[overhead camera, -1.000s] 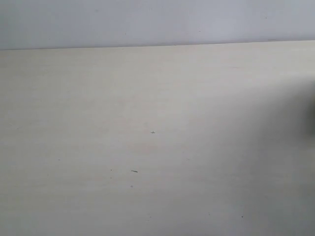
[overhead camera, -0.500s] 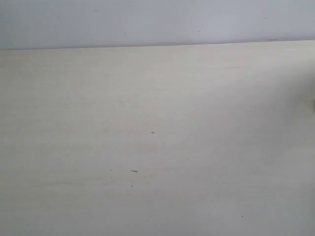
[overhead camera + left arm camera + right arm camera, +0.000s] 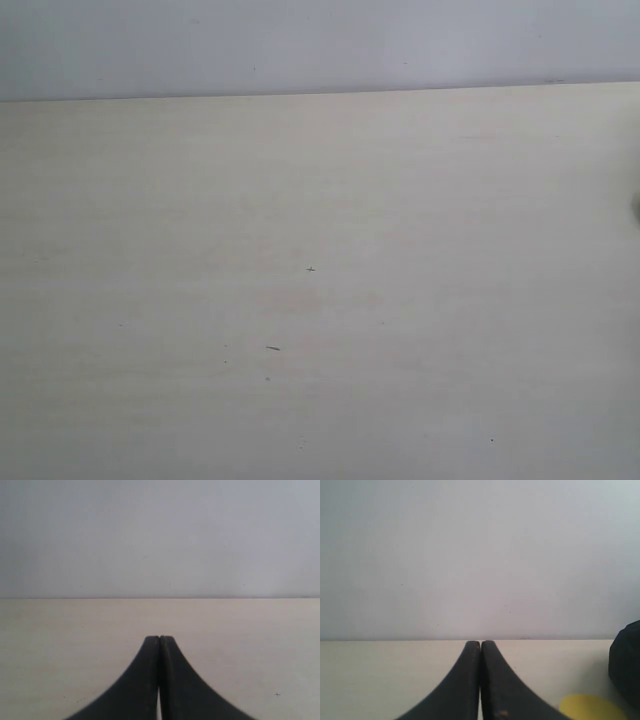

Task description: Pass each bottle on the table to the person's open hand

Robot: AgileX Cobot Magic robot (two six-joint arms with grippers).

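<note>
The pale cream table point(image 3: 330, 190) fills the exterior view, and no bottle stands on the part that shows. The person's open hand is out of view in every frame. My left gripper point(image 3: 159, 638) is held well above the table point(image 3: 55, 650), shut, its two black fingertips pressed together with nothing between them. My right gripper point(image 3: 480, 643) is shut and empty in the same way over the table point(image 3: 370, 680). Beside it lies a flat yellow patch point(image 3: 590, 707), cut by the frame edge; I cannot tell whether it belongs to a bottle. Neither gripper appears in the exterior view.
A rounded black shape point(image 3: 626, 662) sits at the edge of the right wrist view, above the yellow patch. A sliver of something dark point(image 3: 637, 208) touches the right edge of the exterior view. A plain pale wall point(image 3: 320, 40) rises behind the table's far edge.
A broad dark shadow over the table's right side in the exterior view has drawn off to the right and faded, leaving only a thin dark sliver at the edge.
</note>
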